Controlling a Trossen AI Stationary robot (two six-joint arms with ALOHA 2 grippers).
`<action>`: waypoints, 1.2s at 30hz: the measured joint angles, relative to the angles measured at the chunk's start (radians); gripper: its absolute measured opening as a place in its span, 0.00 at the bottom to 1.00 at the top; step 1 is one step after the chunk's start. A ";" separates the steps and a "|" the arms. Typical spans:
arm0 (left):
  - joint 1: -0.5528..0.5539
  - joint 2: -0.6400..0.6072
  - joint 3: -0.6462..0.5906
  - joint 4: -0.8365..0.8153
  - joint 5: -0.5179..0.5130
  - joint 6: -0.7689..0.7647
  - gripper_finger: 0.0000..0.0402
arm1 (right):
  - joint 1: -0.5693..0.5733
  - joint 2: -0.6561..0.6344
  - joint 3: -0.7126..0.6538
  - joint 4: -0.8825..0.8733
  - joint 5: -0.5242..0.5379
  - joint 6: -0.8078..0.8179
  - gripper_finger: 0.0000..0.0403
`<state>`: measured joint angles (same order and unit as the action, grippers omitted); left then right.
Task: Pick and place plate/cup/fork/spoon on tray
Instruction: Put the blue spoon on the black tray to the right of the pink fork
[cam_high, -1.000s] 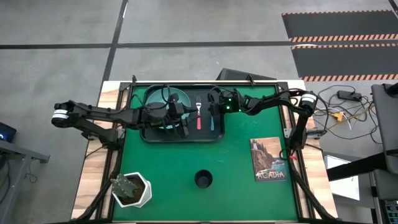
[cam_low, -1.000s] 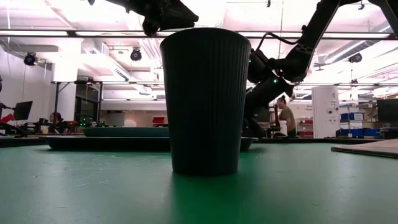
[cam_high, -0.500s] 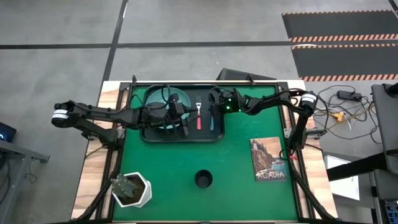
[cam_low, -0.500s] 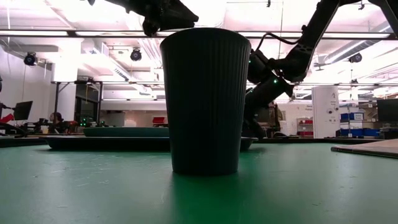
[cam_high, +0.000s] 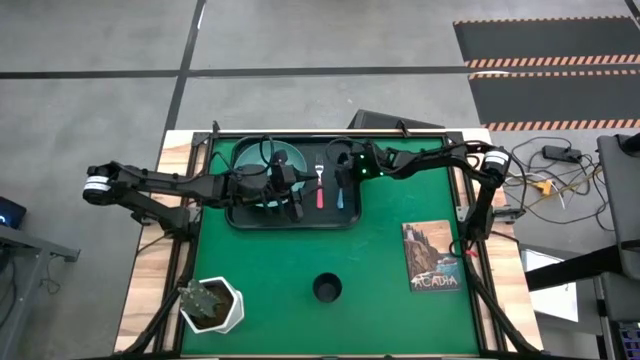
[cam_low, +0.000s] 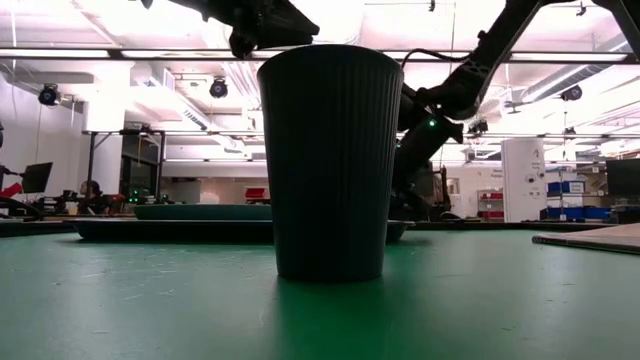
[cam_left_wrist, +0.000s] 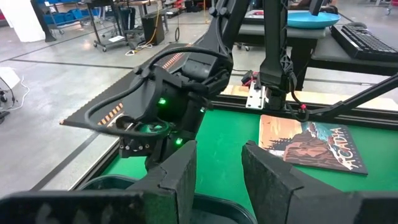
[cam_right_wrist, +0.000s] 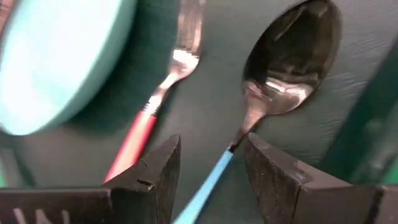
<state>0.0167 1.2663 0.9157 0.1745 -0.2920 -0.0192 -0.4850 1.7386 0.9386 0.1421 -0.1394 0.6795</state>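
The setup sat on a grey concrete shop floor, with a green table mat (cam_high: 330, 250) covering the whole work surface. Biggest thing on it was the black tray (cam_high: 292, 222), up at the 12 o'clock end of the mat, a bit left of centre. Inside the tray, the teal plate (cam_high: 254, 159) took the 9 o'clock half, mostly hidden under the left arm. A picture book (cam_high: 432, 256) titled ACADIA lay flat at about 4 o'clock on the mat, well apart from the tray. A white hexagonal plant pot (cam_high: 212, 305) stood at the 7 o'clock corner.

The dark cup (cam_high: 327, 288) was not on the tray; it stood upright on the mat at 6 o'clock, well apart from everything, and it filled the middle of the low view (cam_low: 330, 160).

The fork (cam_high: 320, 185) and spoon (cam_high: 338, 196) lay side by side in the tray's 3 o'clock half, handles pointing toward 6 o'clock, fork nearer the plate. The right wrist view showed both flat on the tray floor, pink handle (cam_right_wrist: 134, 143) and blue handle (cam_right_wrist: 208, 180) a little apart.

The right gripper (cam_right_wrist: 208, 165) hovered just over the spoon with its fingers spread, holding nothing. The left gripper (cam_left_wrist: 217, 171) hung over the plate side of the tray, fingers parted a narrow gap, also empty.
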 joint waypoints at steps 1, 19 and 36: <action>0.000 0.000 0.000 0.000 0.000 0.000 0.27 | 0.000 0.000 0.012 -0.032 0.016 -0.015 0.41; 0.001 0.000 -0.002 0.000 0.000 0.000 0.27 | 0.000 -0.001 0.294 -0.529 0.119 -0.330 0.31; -0.006 -0.085 -0.044 0.002 0.001 0.005 0.27 | -0.006 0.059 0.346 -0.605 0.167 -0.594 0.02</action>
<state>0.0108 1.1817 0.8719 0.1768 -0.2913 -0.0146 -0.4915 1.7979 1.2846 -0.4633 0.0277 0.0853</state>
